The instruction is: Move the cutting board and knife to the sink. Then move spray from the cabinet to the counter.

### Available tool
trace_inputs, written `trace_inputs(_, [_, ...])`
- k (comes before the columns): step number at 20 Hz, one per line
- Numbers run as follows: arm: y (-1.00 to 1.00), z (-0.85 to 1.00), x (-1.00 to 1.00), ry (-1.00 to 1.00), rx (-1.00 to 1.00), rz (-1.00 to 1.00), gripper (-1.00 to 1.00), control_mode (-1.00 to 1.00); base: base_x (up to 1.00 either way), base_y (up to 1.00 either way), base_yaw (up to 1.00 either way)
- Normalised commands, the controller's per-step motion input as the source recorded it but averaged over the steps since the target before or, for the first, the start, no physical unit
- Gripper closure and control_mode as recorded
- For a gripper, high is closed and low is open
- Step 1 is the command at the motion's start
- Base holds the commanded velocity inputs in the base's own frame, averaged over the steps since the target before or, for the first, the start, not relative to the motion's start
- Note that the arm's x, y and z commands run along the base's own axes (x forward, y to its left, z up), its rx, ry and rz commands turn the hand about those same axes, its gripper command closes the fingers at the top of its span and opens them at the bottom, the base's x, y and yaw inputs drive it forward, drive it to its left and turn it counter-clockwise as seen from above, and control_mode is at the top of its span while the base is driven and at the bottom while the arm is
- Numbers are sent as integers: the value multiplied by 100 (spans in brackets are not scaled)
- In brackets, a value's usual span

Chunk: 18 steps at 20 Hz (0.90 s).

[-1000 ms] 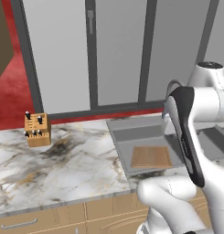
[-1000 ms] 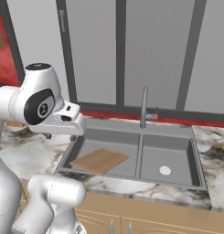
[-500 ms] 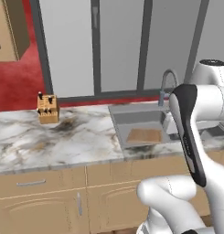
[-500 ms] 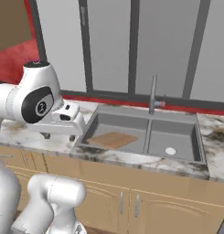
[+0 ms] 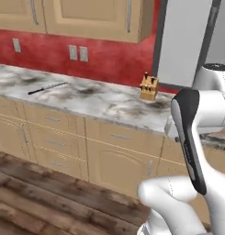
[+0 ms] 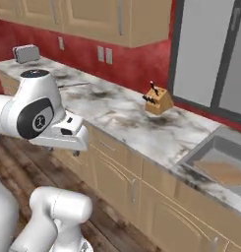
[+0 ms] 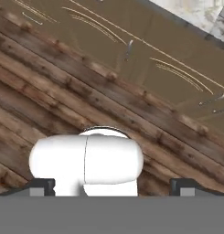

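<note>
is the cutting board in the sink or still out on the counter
In the sink: the cutting board lies flat inside the sink basin, below counter level.

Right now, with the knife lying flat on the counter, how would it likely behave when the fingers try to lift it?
The knife looks thin and lies flat on the marble counter, so it probably offers little to grip. Stiff, likely; its smooth blade may slide rather than roll.

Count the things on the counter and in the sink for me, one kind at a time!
Knife lying loose on the counter: 1
Knife block: 1
Toaster: 1
Cutting board in the sink: 1
Total: 4
</note>
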Motion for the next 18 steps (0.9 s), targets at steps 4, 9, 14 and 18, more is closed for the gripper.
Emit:
trace_inputs(4, [0, 0, 0, 0, 0, 0, -100, 100, -22, 75, 91])
trace_inputs(9, [0, 0, 0, 0, 0, 0, -100, 100, 5, 83, 76])
trace_inputs(14, [0, 0, 0, 0, 0, 0, -100, 100, 53, 65, 63])
trace_inputs(18, [0, 0, 0, 0, 0, 0, -100, 100, 91, 46, 42])
